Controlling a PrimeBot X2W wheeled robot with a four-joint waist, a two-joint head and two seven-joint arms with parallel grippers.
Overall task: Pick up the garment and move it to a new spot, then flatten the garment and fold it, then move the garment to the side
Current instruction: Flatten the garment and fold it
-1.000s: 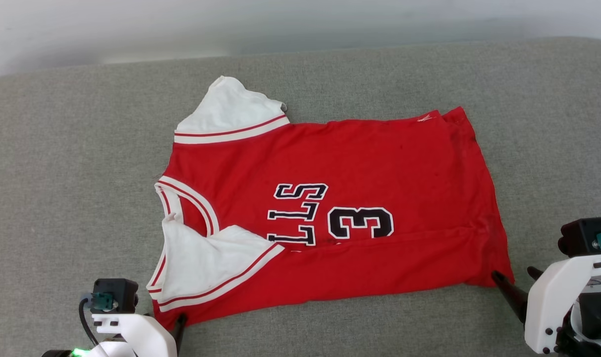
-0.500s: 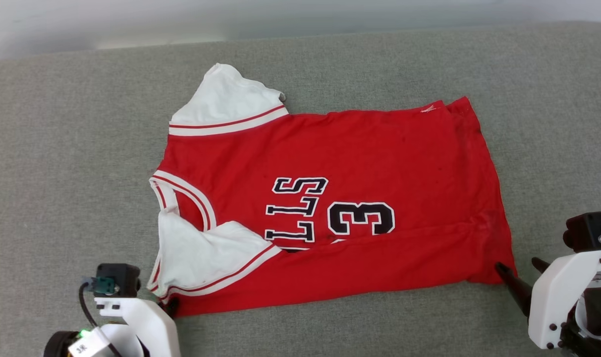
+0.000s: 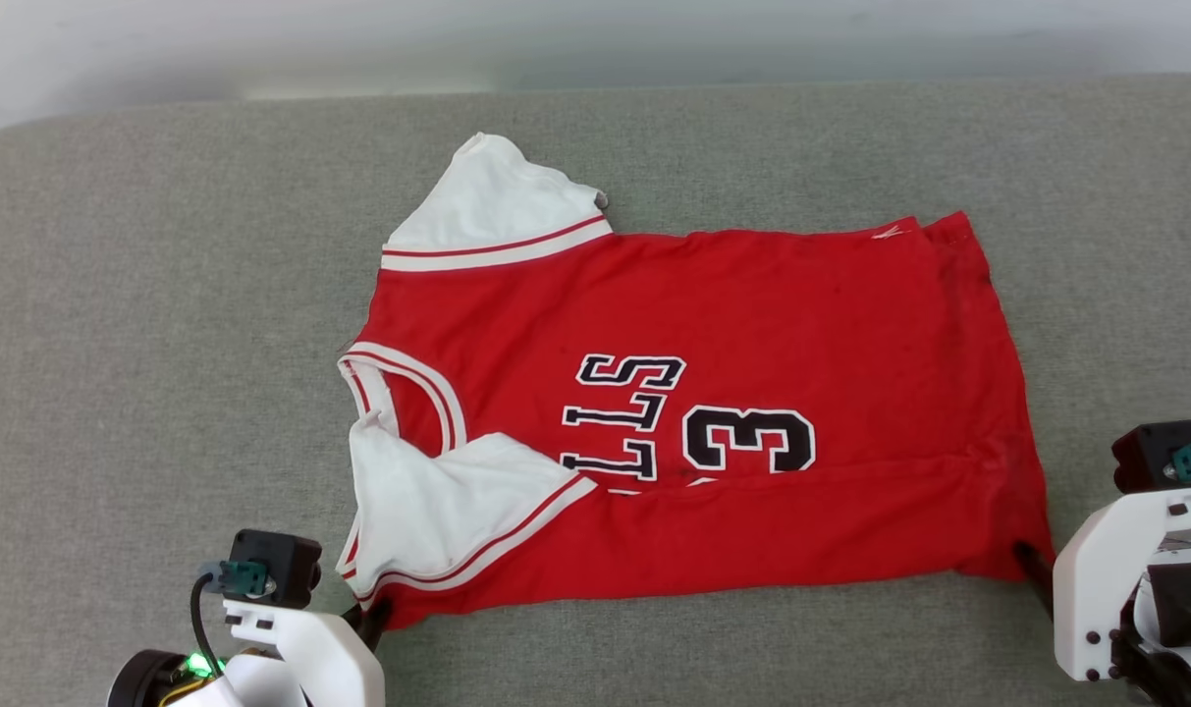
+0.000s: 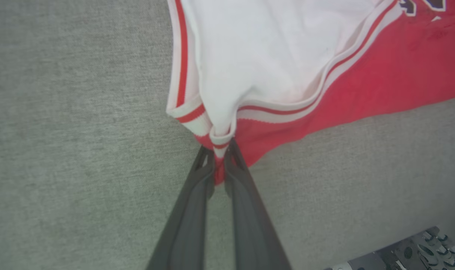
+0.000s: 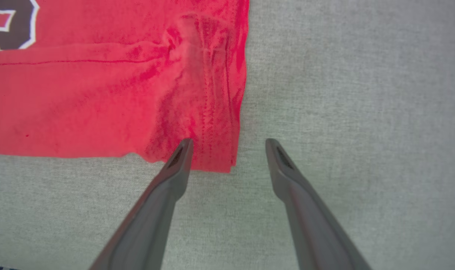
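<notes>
The garment [image 3: 713,324], a red jersey with white sleeves and black lettering, lies spread on a grey fabric surface, with its near long edge folded over. In the left wrist view my left gripper [image 4: 219,159] is shut on the garment [image 4: 325,93] at its striped sleeve corner. In the head view that gripper [image 3: 373,617] sits at the near left corner. My right gripper [image 5: 229,144] is open at the garment's [image 5: 99,97] near hem corner, one finger over the cloth and one over bare fabric. The head view shows it [image 3: 1039,564] at the lower right.
The grey fabric surface [image 3: 163,344] reaches well beyond the garment on all sides. Its far edge meets a pale strip [image 3: 595,39] at the top of the head view. Part of a metal base [image 4: 400,251] shows in the left wrist view.
The whole head picture has shifted to the right, so the camera moved. Both grippers stay at the garment's near corners. The right gripper's second finger is now hidden behind its wrist.
</notes>
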